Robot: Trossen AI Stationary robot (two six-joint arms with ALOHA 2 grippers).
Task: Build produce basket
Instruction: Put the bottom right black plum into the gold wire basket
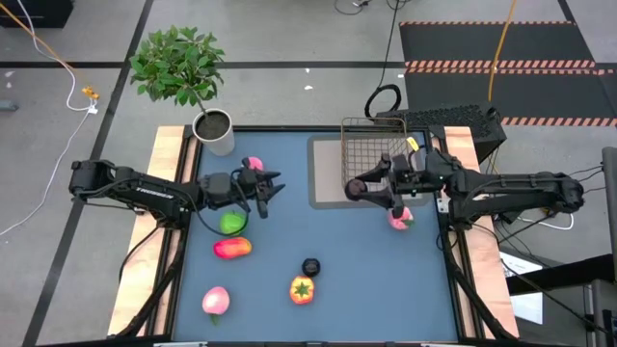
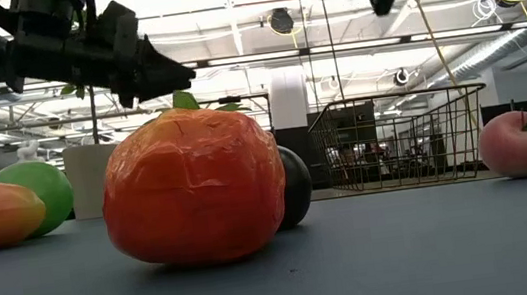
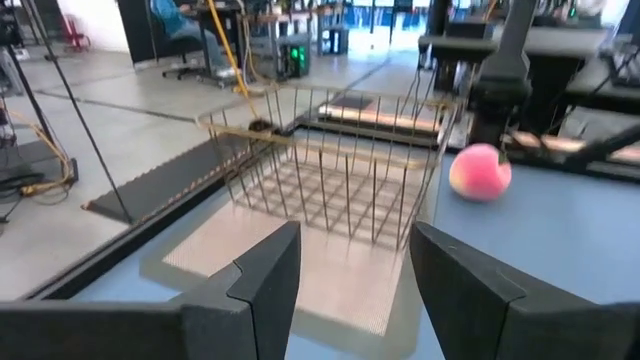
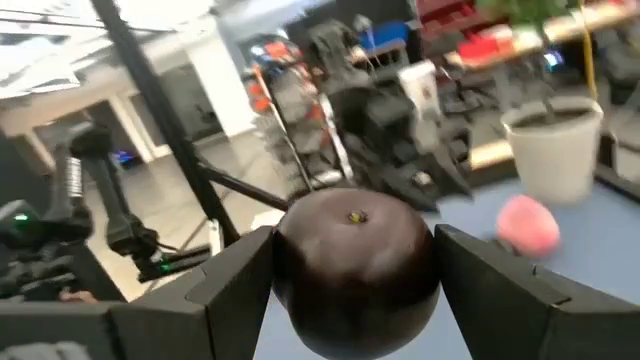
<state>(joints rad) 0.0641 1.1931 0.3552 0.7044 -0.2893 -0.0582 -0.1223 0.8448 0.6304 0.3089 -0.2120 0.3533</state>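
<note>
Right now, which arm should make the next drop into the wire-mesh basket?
Right. The right gripper is shut on a dark round ball and sits right beside the square wire-mesh basket. The left gripper is open, holds nothing, and is farther off across the blue mat.

Dark ball, pink peach (green leaf), blue table.

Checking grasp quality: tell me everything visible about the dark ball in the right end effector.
The dark ball is round, glossy, deep maroon-black, with a small pale stem dimple on the side facing the camera. It sits clamped between the right end effector fingers, one on each side, apparently lifted off the table beside the basket.
</note>
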